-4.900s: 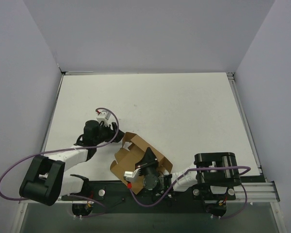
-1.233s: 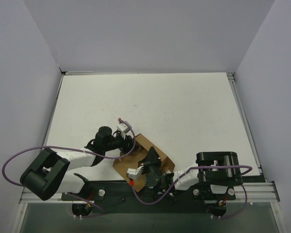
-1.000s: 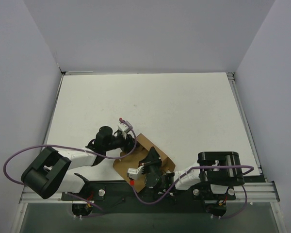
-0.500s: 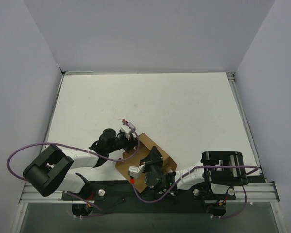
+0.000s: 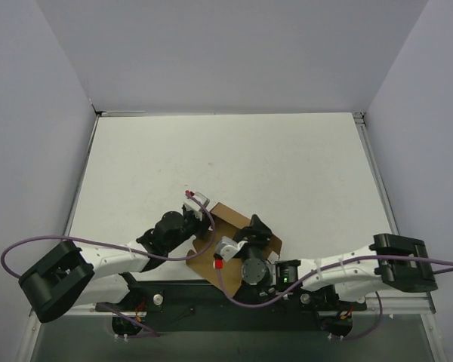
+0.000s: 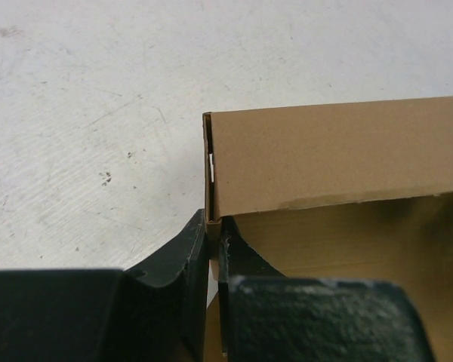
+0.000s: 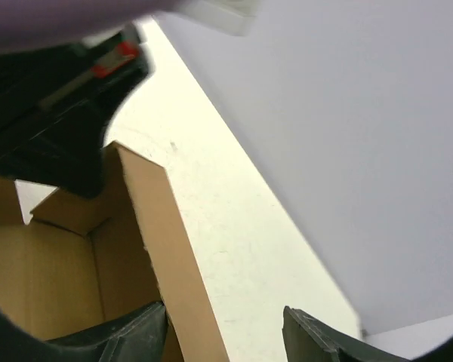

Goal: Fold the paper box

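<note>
The paper box is a brown cardboard piece, partly folded up, lying near the table's front edge between the two arms. My left gripper is at its left side. In the left wrist view the left gripper is shut on the corner edge of an upright wall of the paper box. My right gripper is over the box's right part. In the right wrist view the right gripper stands open, with a raised wall of the paper box just beside its left finger.
The white table is enclosed by pale walls on three sides. A metal rail with the arm bases runs along the near edge. Purple cables loop from both arms. The left arm shows dark in the right wrist view.
The right gripper has opened and let go of the box, and its arm has stretched out to the right. The left gripper has shut on the box wall and shifted right with it.
</note>
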Controlling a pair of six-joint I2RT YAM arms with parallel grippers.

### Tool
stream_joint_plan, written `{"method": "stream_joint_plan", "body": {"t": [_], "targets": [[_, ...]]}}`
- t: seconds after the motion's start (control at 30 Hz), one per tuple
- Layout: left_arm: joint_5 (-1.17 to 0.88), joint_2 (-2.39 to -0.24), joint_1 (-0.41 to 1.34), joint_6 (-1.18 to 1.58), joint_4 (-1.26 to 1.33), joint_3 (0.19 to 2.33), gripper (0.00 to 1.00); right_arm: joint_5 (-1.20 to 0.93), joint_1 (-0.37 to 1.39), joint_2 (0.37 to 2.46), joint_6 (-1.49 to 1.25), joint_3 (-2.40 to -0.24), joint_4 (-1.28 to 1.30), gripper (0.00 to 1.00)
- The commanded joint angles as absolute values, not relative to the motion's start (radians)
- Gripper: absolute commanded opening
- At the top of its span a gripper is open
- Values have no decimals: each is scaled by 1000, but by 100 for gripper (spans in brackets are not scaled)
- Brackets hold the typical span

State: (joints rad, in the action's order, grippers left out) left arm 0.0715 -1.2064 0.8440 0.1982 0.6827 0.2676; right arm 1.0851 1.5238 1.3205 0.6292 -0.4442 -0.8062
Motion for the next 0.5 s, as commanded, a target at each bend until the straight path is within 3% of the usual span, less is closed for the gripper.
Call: {"method": "stream_joint_plan", "body": {"t": [0.0, 0.13, 0.3, 0.47], "targets": [[239, -1163, 861, 267, 627, 264, 0, 1130, 1523, 1152, 237, -476, -414, 62], [313, -1146, 868, 296, 546, 282, 0, 1155, 1537, 1002, 17, -498, -162, 63], [389, -1135, 880, 345, 469, 305, 0, 1099, 1537, 914, -489, -693, 211, 59], [463, -1127, 911, 371, 427, 324, 0, 1013, 1536, 916, -967, -738, 229, 59]]}}
